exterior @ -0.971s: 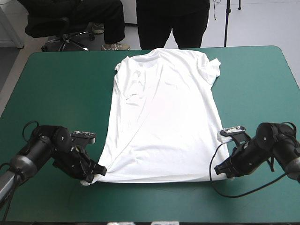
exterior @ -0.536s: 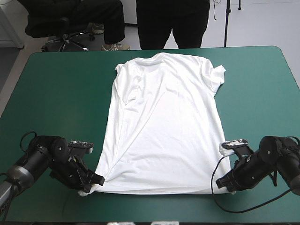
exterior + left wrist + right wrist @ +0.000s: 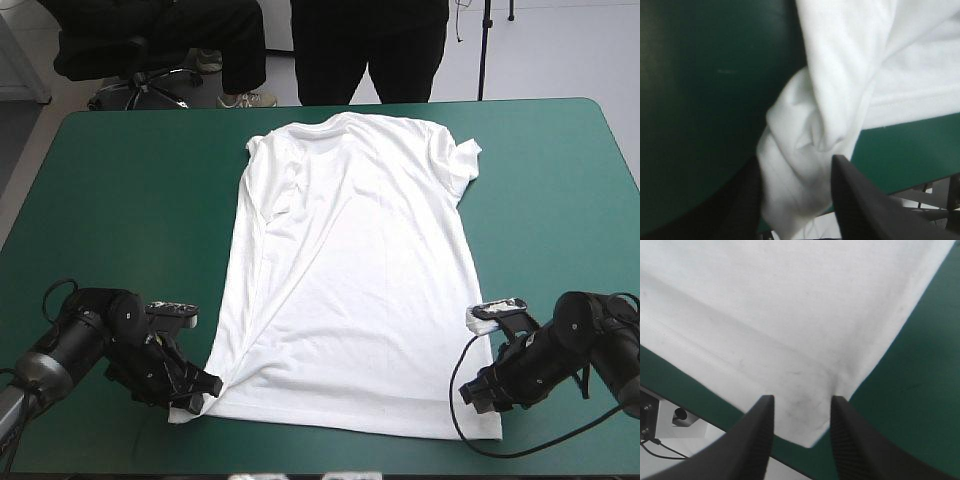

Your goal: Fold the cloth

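Observation:
The white T-shirt (image 3: pixel 350 270) lies spread flat on the teal-green cover, collar toward the far edge and hem near the front edge. My left gripper (image 3: pixel 200 388) sits low at the hem's left corner. In the left wrist view a loose bunch of that corner (image 3: pixel 805 145) fills the gap between the parted fingers of the left gripper (image 3: pixel 796 165). My right gripper (image 3: pixel 478 392) is at the hem's right corner. There the T-shirt (image 3: pixel 790 315) lies flat, and its corner reaches back between the separated fingers of the right gripper (image 3: pixel 801 399).
The table's front edge (image 3: pixel 670 385) runs just under the hem. Bare teal-green cover (image 3: pixel 130 200) lies on both sides of the shirt. A short sleeve (image 3: pixel 462 160) sticks out at the far right of the shirt.
The shirt was drawn toward the front edge and stretched smooth. Just now the hem's right corner dropped flat past the right gripper, while both grippers were opening.

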`<act>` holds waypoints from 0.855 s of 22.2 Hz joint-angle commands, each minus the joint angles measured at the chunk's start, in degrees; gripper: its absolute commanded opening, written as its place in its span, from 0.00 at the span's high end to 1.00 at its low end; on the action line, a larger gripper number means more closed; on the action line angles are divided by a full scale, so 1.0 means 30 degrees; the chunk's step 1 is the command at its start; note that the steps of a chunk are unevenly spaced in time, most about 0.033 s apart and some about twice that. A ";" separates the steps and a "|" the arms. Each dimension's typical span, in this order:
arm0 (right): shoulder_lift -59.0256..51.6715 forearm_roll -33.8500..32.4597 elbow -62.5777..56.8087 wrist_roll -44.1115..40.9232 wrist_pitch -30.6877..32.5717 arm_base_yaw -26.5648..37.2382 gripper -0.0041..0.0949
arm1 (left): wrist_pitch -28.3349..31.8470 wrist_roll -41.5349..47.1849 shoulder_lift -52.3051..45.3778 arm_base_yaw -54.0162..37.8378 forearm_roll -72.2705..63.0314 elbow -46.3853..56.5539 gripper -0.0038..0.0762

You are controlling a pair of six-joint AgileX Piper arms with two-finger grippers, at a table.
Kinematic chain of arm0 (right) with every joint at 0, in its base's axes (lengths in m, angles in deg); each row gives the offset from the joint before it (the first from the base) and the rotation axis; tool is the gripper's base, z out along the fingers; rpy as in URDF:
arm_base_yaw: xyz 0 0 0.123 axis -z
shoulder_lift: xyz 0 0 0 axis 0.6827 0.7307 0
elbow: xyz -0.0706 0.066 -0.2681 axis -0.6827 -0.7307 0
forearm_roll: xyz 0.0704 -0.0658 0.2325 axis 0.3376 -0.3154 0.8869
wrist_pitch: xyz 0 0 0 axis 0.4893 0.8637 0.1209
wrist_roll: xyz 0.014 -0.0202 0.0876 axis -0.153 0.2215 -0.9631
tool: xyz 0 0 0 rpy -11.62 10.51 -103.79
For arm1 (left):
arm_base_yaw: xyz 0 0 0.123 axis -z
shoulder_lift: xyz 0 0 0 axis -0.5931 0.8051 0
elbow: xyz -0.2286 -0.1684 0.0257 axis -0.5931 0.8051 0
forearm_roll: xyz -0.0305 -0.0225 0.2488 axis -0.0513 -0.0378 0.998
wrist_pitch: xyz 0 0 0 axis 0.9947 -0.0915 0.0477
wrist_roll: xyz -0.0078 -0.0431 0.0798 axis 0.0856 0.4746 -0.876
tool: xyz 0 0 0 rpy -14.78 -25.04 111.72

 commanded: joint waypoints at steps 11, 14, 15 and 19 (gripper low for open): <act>-0.0318 -0.3800 0.8559 -0.3603 -0.1830 -0.0006 0.33 | -0.0139 0.1758 -0.1257 0.0092 0.0546 -1.1052 0.38; 0.0133 -0.4944 1.0833 -0.4475 -0.2801 0.0027 0.33 | 0.0954 0.1720 0.0472 0.0057 0.1175 -1.4306 0.38; 0.0398 -0.5225 1.1378 -0.4524 -0.2801 0.0027 0.33 | 0.1165 0.1720 0.1164 0.0057 0.1316 -1.5059 0.38; 0.1711 -0.5436 1.2992 -0.4872 -0.2801 0.0061 0.33 | 0.1293 0.1640 0.3559 0.0057 0.1876 -1.6618 0.38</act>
